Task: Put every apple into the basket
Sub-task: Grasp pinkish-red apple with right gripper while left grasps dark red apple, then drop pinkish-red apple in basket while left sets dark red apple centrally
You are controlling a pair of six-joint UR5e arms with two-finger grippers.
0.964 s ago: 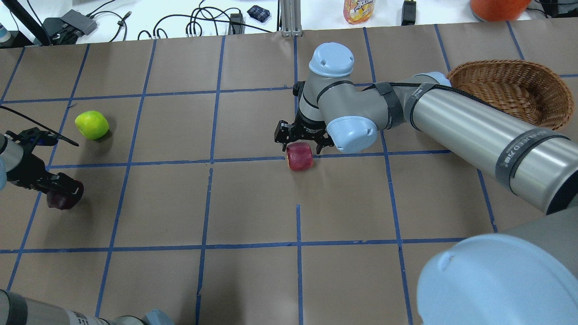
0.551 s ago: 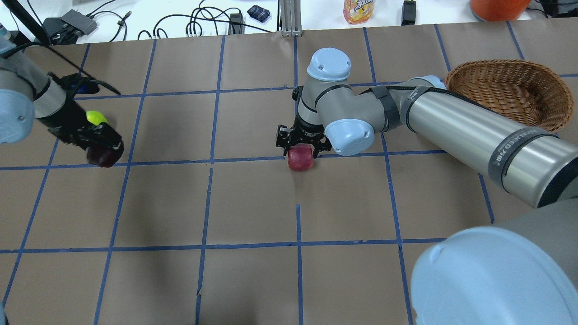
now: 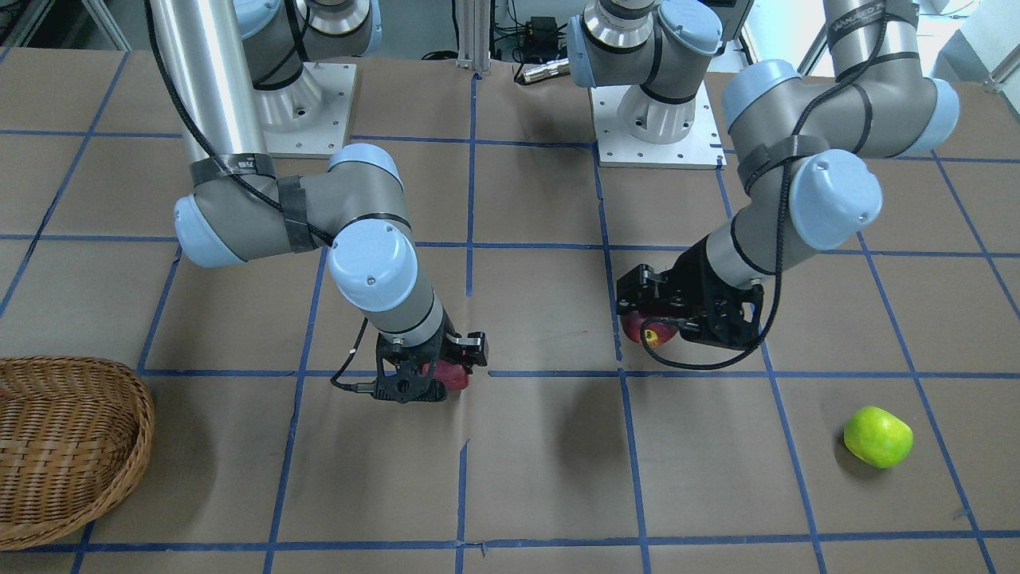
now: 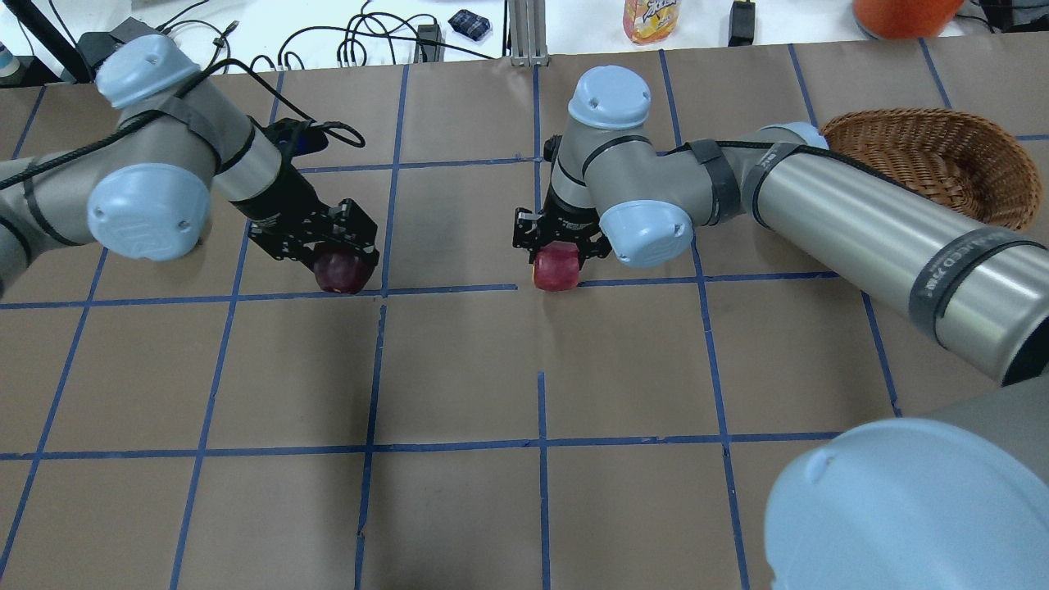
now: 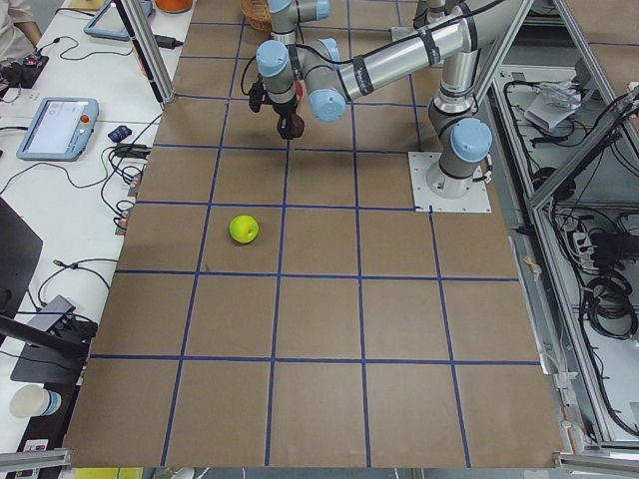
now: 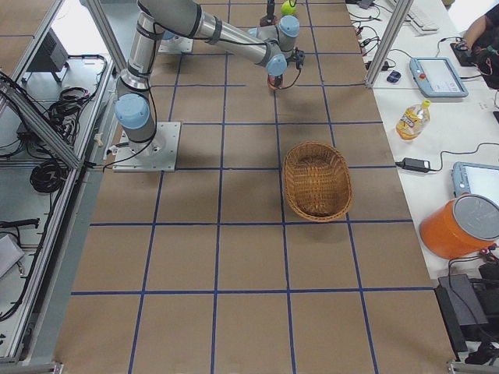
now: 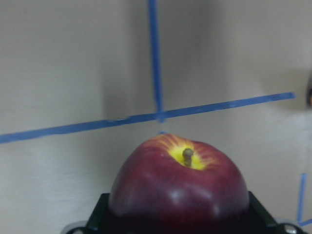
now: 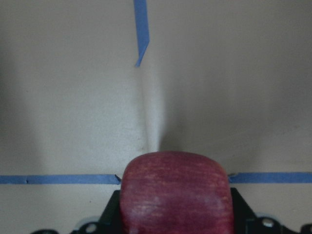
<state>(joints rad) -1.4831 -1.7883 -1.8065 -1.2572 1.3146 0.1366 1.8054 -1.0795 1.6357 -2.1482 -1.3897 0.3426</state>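
Left claw [image 4: 336, 262] swung inward gripping maroon apple [image 4: 340, 277]; right claw [image 4: 557, 250] grips red apple [image 4: 556, 272]. Lift clear before swinging to basket [image 4: 918, 116].

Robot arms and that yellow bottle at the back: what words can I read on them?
Black band on the right arm: white letters, too blurred to read.
Black band on the left arm: white letters, too small to read.
Yellow bottle: red label letters, cut off and blurred.
No text reads clearly.
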